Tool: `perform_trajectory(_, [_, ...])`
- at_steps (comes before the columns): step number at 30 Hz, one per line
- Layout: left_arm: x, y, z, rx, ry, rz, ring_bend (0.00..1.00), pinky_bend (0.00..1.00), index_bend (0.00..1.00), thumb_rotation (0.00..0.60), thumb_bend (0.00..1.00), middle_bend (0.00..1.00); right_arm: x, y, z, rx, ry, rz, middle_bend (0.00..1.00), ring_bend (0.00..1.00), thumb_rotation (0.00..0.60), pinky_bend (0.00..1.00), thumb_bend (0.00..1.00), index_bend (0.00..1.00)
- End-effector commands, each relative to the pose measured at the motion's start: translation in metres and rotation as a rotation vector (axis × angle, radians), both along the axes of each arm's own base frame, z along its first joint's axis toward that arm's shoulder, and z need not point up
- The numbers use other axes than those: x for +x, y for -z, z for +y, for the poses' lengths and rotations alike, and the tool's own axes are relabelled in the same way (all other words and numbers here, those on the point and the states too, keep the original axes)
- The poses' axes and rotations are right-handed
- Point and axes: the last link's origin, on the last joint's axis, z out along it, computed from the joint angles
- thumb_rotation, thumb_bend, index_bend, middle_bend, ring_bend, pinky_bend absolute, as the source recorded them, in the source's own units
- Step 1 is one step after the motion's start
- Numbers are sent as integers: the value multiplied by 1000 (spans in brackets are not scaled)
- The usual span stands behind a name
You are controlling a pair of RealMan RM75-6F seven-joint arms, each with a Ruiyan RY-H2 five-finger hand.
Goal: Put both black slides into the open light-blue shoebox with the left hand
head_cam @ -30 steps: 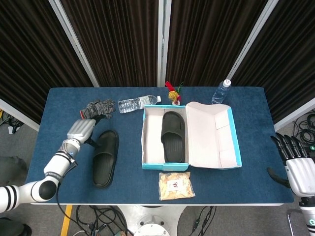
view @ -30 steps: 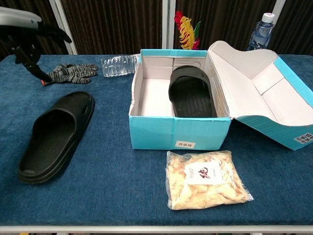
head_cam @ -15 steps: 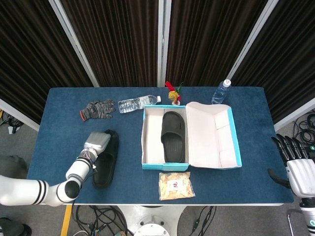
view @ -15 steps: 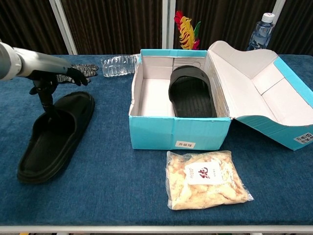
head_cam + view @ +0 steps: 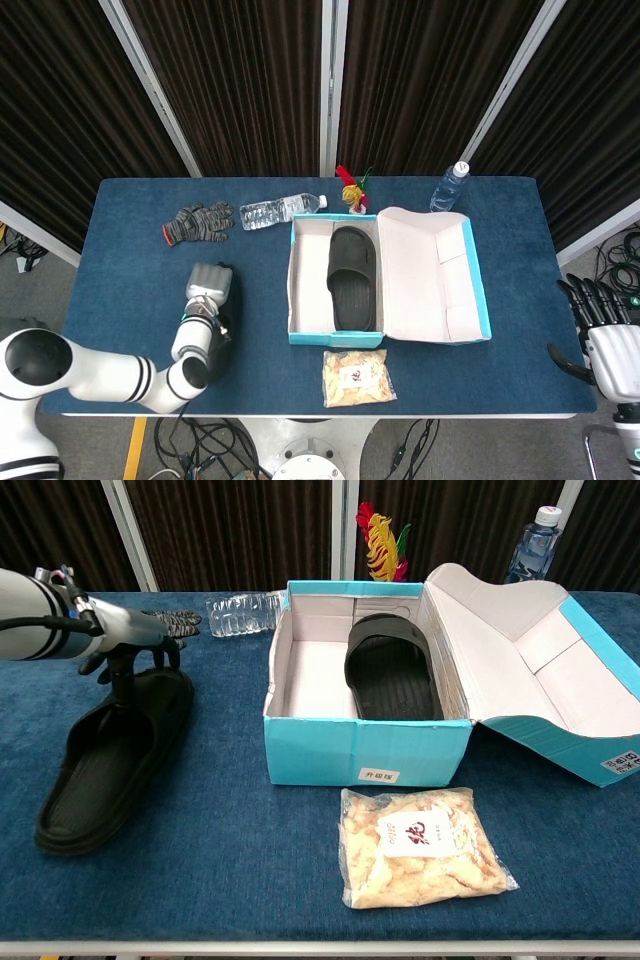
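Observation:
One black slide [image 5: 95, 765] lies flat on the blue table [image 5: 220, 860], left of the box; in the head view only its edge [image 5: 227, 300] shows beside my arm. My left hand [image 5: 125, 640] straddles its strap, thumb down in the foot opening, fingers down at the toe end. From above, the left hand [image 5: 208, 284] covers the slide. The other black slide [image 5: 352, 272] [image 5: 390, 668] lies inside the open light-blue shoebox [image 5: 335, 338] [image 5: 365, 750]. My right hand [image 5: 605, 340] hangs open off the table's right edge.
A grey glove [image 5: 198, 220] [image 5: 170, 625] and a lying water bottle [image 5: 280, 210] [image 5: 240, 613] sit behind the slide. A snack bag [image 5: 355, 377] [image 5: 420, 845] lies before the box. A feather toy [image 5: 351, 188] and an upright bottle [image 5: 450, 187] stand behind.
My left hand came from beside the glove toward the box and down onto the loose slide's strap. The slide has barely shifted. The right hand stayed put.

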Motion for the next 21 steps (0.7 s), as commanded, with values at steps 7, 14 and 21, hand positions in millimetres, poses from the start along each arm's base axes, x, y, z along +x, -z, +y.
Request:
perform_trajectory(7, [-7,11,0,8,-11,-25,647,812,411,600,0,452,-1,0,0,0,1,-2,48,0,600,25,153,0])
perform_trajectory(14, [-10,7,2,30,-10,-107,709,847,569,600,0,632,-1,0,0,0,3,-2,48,0,600,25,153,0])
perform_trajectory(21, [-16,-15,4,51,-9,-192,726,857,586,600,0,648,0,0,0,-3,1,-2,48,0,600,25,153,0])
